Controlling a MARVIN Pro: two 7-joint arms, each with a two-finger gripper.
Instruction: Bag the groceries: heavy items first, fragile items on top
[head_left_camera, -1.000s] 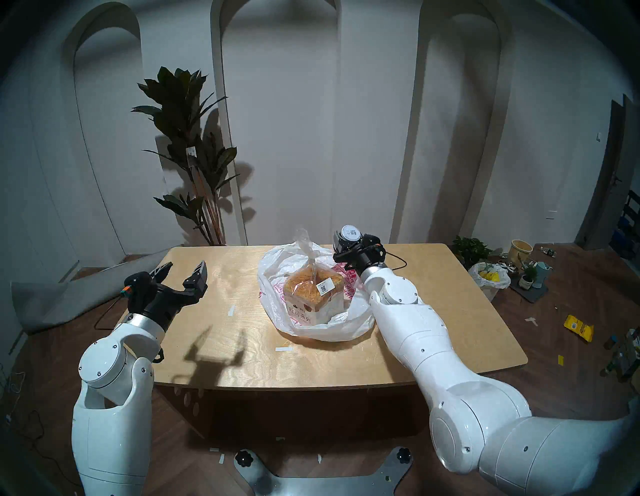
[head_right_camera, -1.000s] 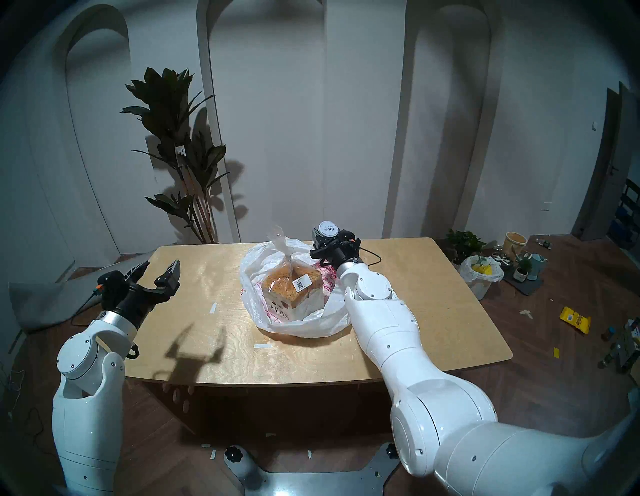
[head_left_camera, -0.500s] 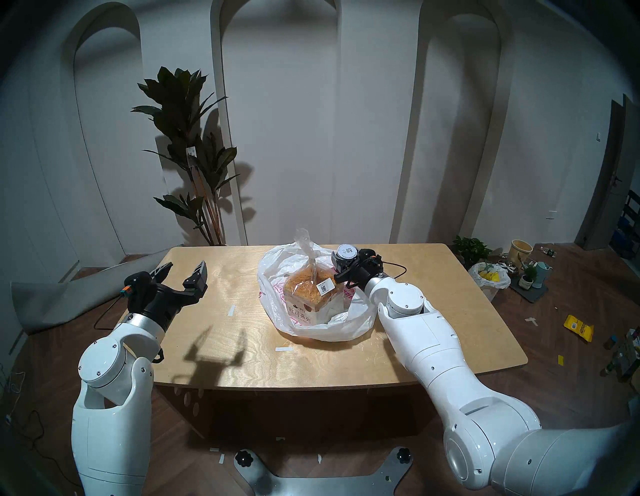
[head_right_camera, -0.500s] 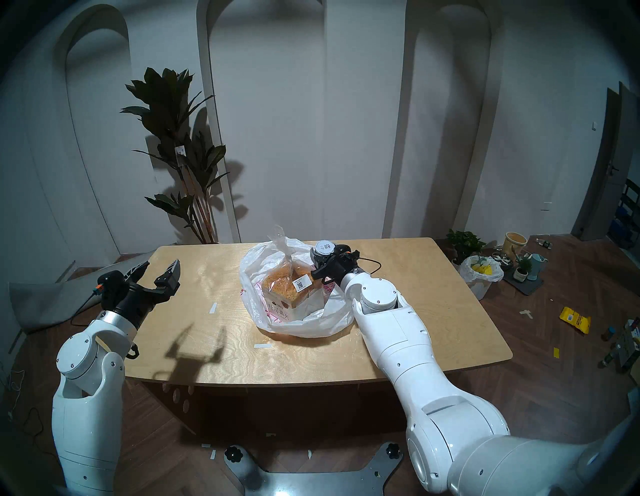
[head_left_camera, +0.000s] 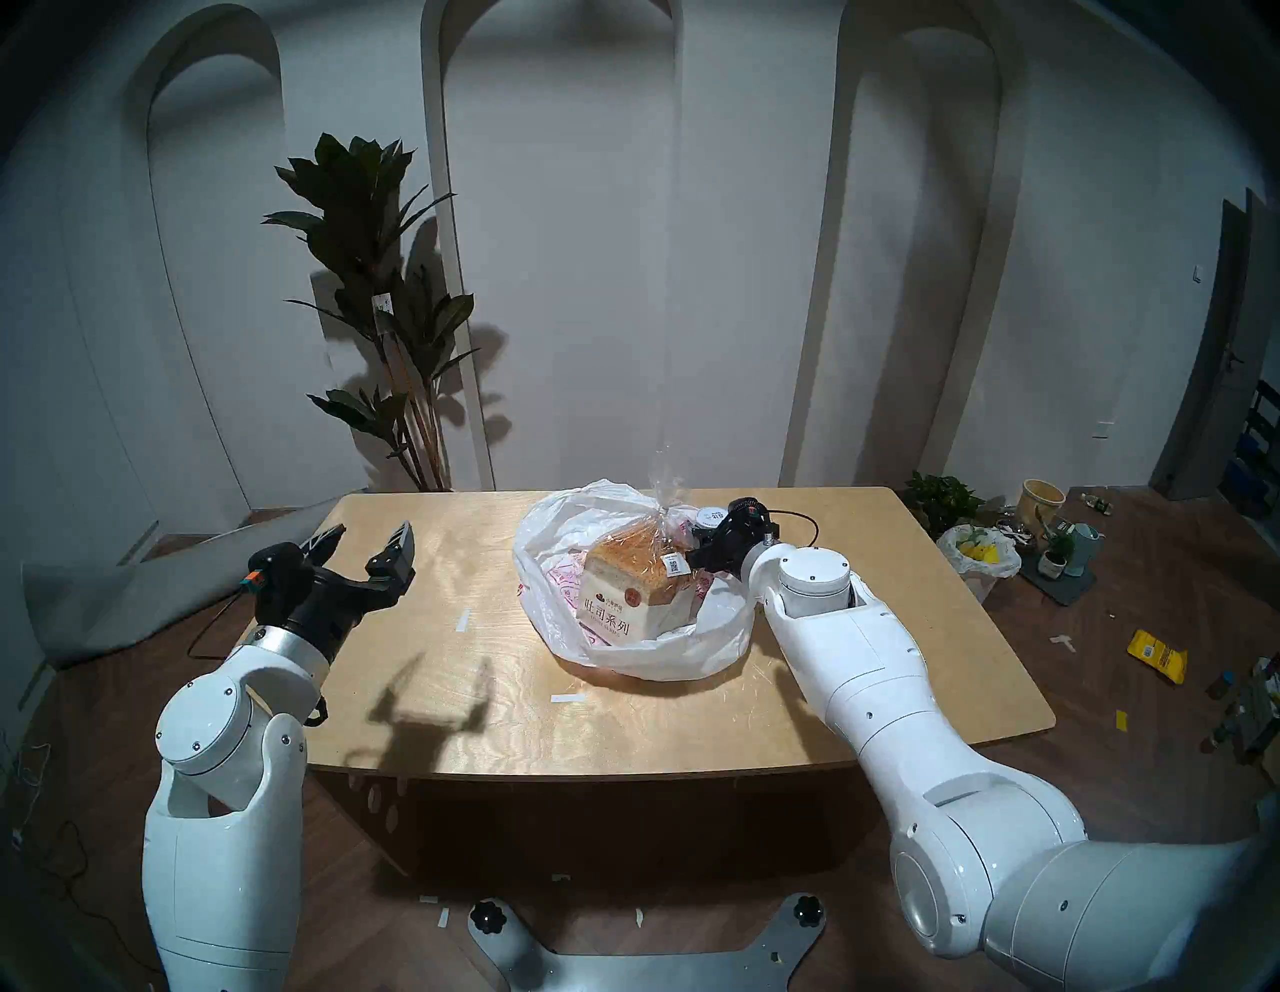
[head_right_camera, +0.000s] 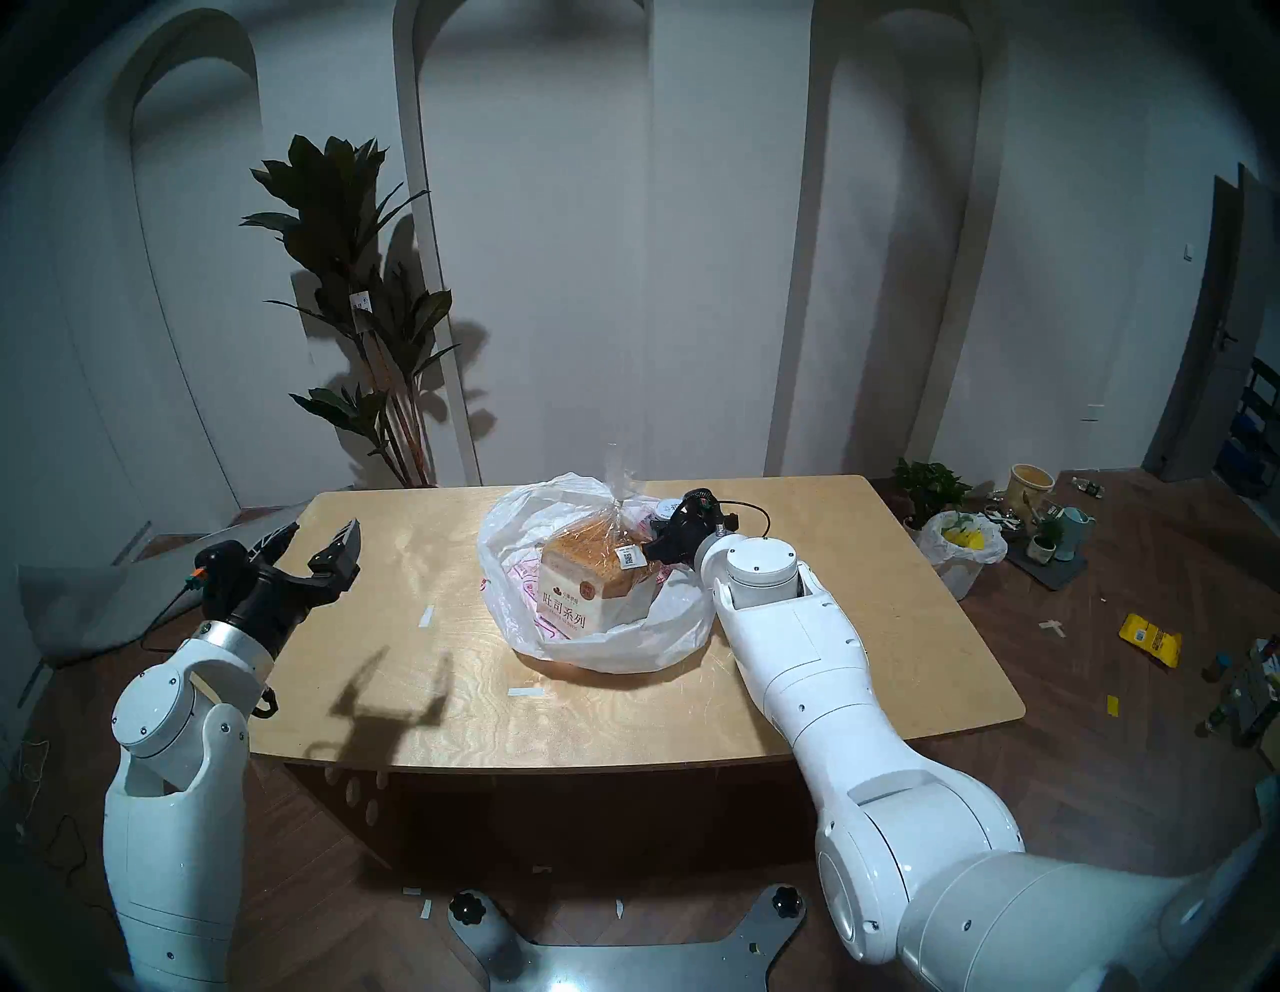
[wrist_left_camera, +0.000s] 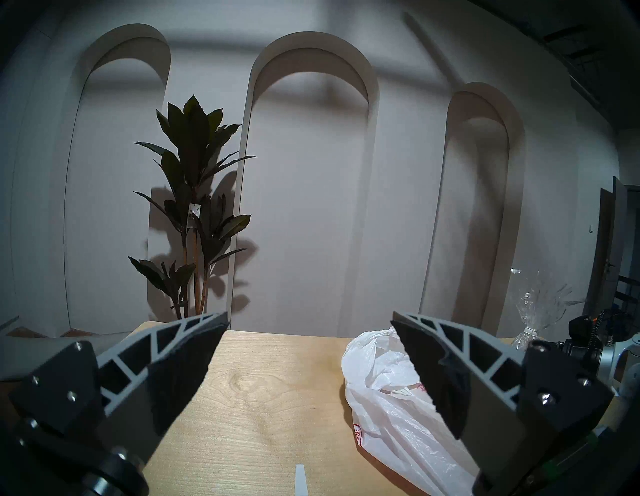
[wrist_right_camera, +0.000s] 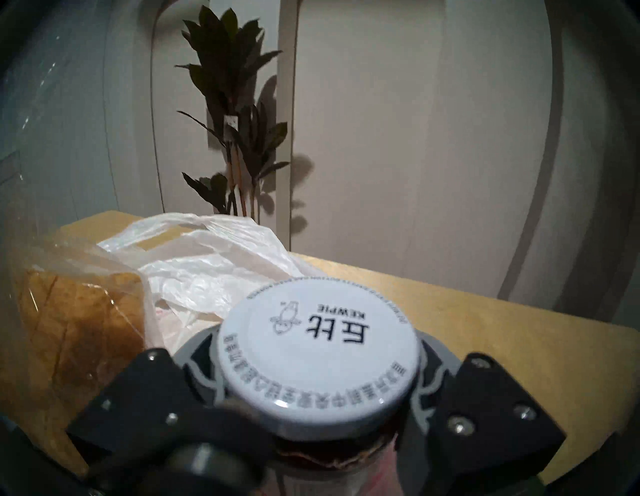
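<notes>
- Right gripper: jaws clamped on the jar, held at the bag's right rim beside the loaf.
- Toast loaf is seen tilted inside the open white bag on the desk.
- Left gripper: jaws spread wide, nothing held, hovering over the desk's left edge, well apart from the bag.

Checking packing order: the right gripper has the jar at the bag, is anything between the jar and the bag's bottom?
Yes. The toast loaf already sits inside the bag, filling its middle. The jar, clamped in the right gripper, is beside the loaf on its right. Whether free floor remains there is hidden.
</notes>
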